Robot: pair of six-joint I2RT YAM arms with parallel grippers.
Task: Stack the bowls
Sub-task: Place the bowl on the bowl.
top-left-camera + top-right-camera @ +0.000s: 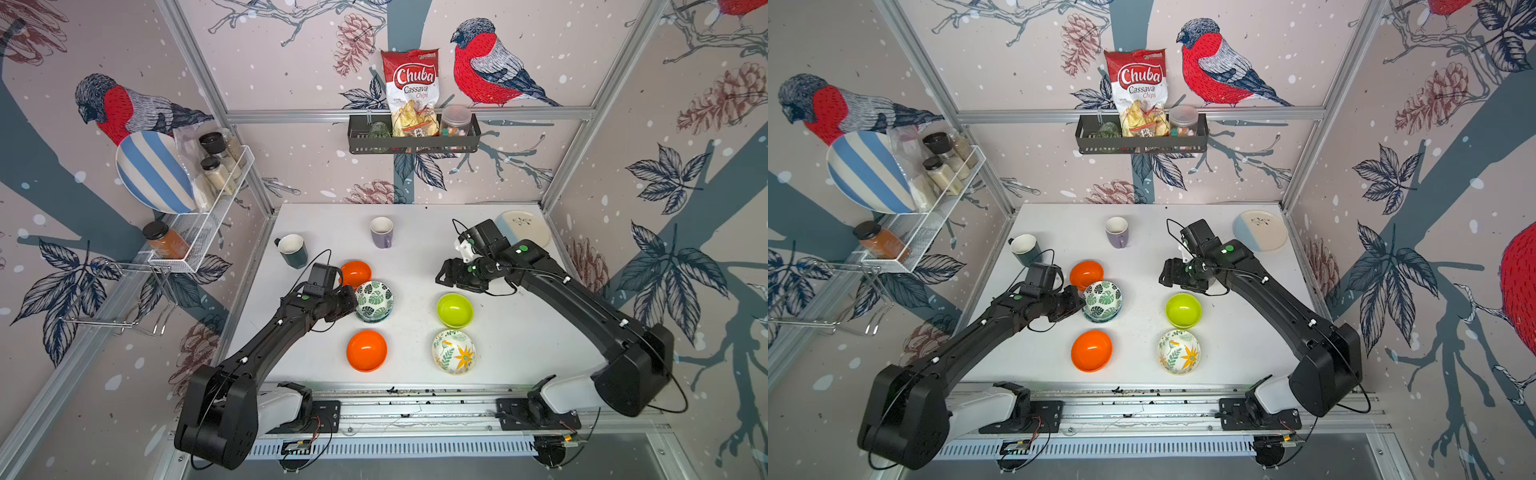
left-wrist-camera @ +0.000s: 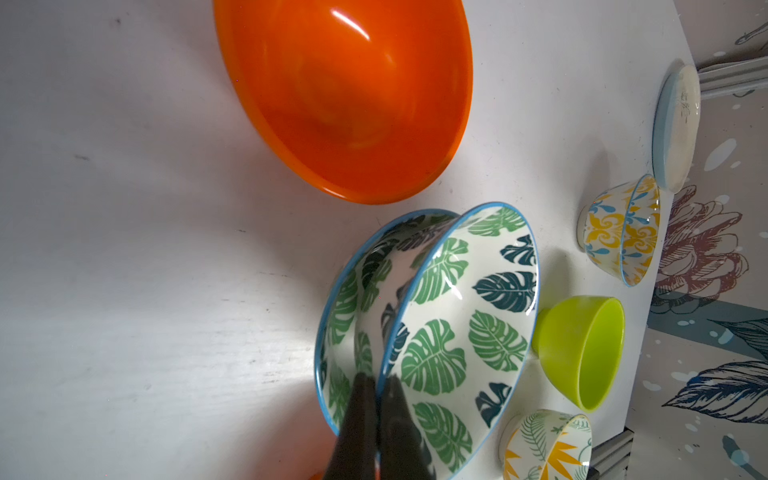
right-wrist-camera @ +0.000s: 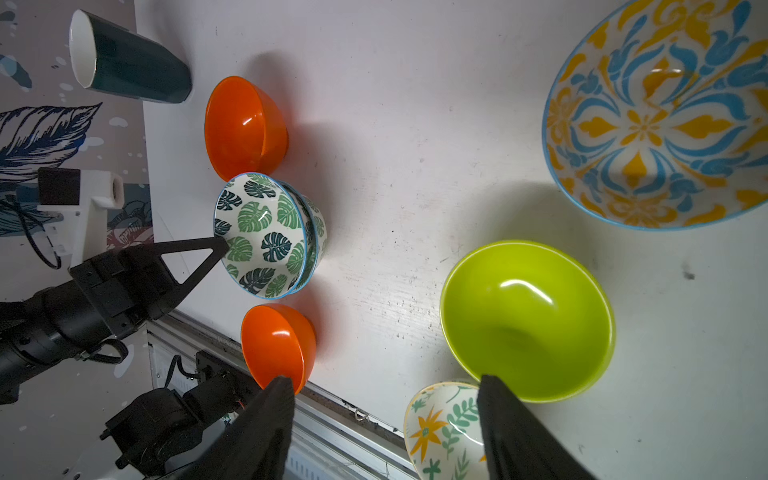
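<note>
upper leaf bowl (image 1: 375, 298): white, with green and dark teal monstera leaves and a thin blue rim
lower leaf bowl (image 2: 338, 307): same leaf print, same blue rim
far orange bowl (image 1: 356, 272): plain glossy orange
near orange bowl (image 1: 366, 350): plain orange
lime bowl (image 1: 454, 309): plain yellow-green
fern bowl (image 1: 454, 351): cream, with green fern sprigs and an orange-yellow star flower
scroll bowl (image 3: 656, 116): white, with yellow and blue scrollwork and a blue rim
purple mug (image 1: 382, 233): lilac outside, white inside
dark mug (image 1: 293, 249): dark teal outside, white inside
flat plate (image 1: 524, 226): cream, with one pale blue side and a small dark sprig
table (image 1: 415, 257): white
striped plate (image 1: 151, 172): blue and white stripes
chips bag (image 1: 410, 89): red and white
walls (image 1: 291, 174): pale pinkish grey, with red-breasted grey birds, dark blue leaves and brown pine cones
</note>
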